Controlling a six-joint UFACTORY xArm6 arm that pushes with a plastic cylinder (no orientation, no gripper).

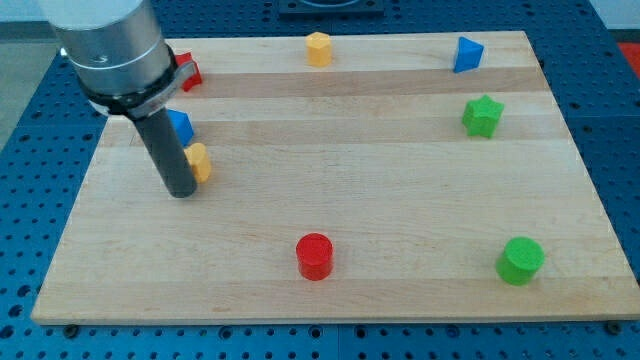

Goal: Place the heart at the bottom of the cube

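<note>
A yellow block (200,161), probably the heart, lies at the view's left on the wooden board (350,200). A blue cube (181,126) sits just above it, partly hidden by my rod. The two look close together, the yellow block slightly to the lower right of the cube. My tip (182,193) rests on the board just left of and below the yellow block, and the rod's side is touching or almost touching it.
A red block (189,71) sits at the top left, partly hidden behind the arm. A yellow hexagon-like block (318,48) and a blue triangular block (466,54) lie along the top. A green star (482,115) is at the right. A red cylinder (314,256) and a green cylinder (521,260) are near the bottom.
</note>
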